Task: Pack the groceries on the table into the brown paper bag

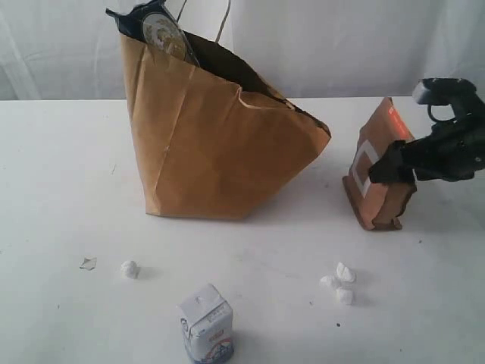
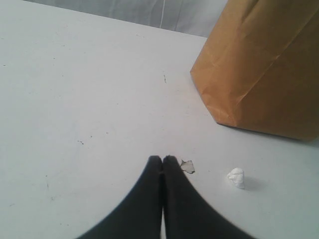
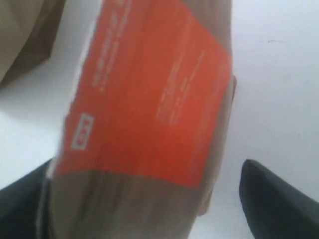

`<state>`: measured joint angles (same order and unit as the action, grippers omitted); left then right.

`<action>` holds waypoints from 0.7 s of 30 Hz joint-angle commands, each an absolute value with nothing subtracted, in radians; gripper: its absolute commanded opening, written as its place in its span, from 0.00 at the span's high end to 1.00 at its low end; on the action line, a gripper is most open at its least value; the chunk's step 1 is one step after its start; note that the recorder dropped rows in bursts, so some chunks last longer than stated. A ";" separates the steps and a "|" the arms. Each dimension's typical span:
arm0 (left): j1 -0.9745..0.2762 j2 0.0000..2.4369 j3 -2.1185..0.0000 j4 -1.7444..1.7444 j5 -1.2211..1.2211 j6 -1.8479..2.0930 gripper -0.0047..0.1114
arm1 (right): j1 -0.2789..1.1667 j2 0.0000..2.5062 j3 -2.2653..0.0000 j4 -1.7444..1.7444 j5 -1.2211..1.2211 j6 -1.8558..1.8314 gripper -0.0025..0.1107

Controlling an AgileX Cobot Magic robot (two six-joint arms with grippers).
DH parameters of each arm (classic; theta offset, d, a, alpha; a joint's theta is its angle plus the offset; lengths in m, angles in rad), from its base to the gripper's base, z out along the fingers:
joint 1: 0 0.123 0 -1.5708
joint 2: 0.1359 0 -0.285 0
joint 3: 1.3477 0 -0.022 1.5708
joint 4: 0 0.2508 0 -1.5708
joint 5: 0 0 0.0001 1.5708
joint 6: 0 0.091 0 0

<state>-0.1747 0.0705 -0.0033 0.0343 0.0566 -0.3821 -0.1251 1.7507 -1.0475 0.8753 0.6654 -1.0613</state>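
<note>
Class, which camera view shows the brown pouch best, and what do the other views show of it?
The exterior view: nearly the whole pouch shows, standing on the table. The right wrist view shows its orange label and some of its brown body, blurred and close. The left wrist view misses it.

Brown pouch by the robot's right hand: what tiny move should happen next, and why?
Probably close the right gripper on the brown white-square pouch. The pouch stands on the table beside the brown paper bag. The fingers sit on either side of it, one with a gap showing, so it looks not yet gripped.
</note>
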 commanded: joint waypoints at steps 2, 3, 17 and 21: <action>-0.172 0.069 0.000 0.030 0.055 -0.386 0.96 | -0.037 1.762 -1.045 0.819 0.478 -1.120 0.24; -0.172 0.069 0.000 0.030 0.055 -0.386 0.96 | -0.031 1.762 -1.045 0.802 0.450 -1.111 0.24; -0.172 0.069 0.000 0.030 0.055 -0.386 0.96 | -0.027 1.847 -1.045 0.813 0.362 -1.085 0.26; -0.172 0.069 0.000 0.030 0.055 -0.386 0.96 | -0.027 1.867 -1.045 0.814 0.360 -1.085 0.27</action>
<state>-0.1747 0.0705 -0.0033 0.0343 0.0566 -0.3821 -0.0294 1.8523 -1.0475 0.8116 0.3758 -1.0830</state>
